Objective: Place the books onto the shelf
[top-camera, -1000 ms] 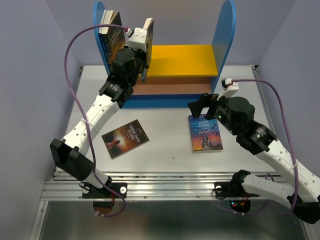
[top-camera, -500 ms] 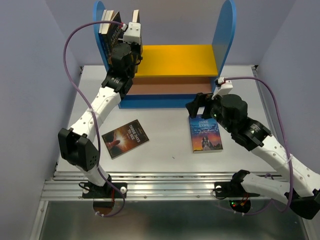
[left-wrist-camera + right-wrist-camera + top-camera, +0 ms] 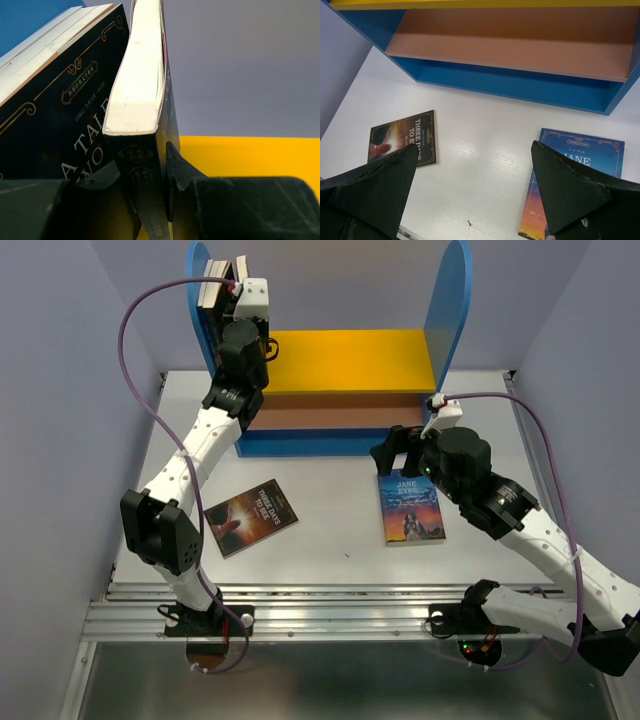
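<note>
One book point(image 3: 142, 100), clamped in the left claw point(image 3: 149, 172), has moved beside the shelved book point(image 3: 65, 105); right claw point(image 3: 472, 150) gapes.

White table point(image 3: 330, 540), lavender walls point(image 3: 60, 350)

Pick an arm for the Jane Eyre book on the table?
Right. The right end effector is open just beyond the Jane Eyre book; the left end effector is shut on a dark-spined book at the shelf.
</note>
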Robot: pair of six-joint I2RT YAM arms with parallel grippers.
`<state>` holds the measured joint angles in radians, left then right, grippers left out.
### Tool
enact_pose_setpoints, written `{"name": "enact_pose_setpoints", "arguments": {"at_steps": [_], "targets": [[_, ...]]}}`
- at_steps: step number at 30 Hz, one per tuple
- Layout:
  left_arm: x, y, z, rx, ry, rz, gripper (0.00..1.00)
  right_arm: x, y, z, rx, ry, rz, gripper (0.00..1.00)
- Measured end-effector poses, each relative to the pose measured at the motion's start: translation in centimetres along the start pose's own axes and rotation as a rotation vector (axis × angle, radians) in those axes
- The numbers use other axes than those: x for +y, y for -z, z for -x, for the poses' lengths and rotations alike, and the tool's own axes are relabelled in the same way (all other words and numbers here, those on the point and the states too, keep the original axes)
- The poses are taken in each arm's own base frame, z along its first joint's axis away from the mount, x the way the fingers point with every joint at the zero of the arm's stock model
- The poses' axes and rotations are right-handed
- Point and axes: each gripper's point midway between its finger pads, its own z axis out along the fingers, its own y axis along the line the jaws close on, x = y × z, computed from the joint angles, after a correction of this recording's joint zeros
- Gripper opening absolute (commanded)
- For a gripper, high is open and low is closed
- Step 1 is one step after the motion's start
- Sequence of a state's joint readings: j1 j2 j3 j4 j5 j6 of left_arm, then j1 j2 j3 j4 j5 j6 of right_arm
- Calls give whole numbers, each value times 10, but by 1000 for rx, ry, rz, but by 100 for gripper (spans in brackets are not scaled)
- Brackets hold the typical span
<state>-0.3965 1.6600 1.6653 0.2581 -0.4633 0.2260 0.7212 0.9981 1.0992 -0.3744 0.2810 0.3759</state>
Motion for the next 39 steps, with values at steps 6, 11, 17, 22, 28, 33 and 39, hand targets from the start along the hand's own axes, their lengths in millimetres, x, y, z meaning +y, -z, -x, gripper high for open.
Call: {"name": "enact_pose_setpoints", "arguments": {"at_steps": [6,11,17,22,28,33,39], "targets": [[13,-3,-2,11,6,78,0,-4,2,4,-17,3,-22,100],[24,-4,-4,22,19,113,0,-6,6,9,-34,0,-25,100],[23,-5,-4,30,47,98,0,-6,6,8,-34,-1,-26,100],[23,-5,-4,35,63,99,0,-6,6,8,-34,-1,-26,100],[25,-3,-3,40,78,97,0,-6,6,8,-34,0,-25,100],[25,-1,-4,43,80,93,1,-6,6,8,-33,0,-25,100],[27,5,-3,46,78,88,20,-5,6,8,-32,0,-22,100]]}}
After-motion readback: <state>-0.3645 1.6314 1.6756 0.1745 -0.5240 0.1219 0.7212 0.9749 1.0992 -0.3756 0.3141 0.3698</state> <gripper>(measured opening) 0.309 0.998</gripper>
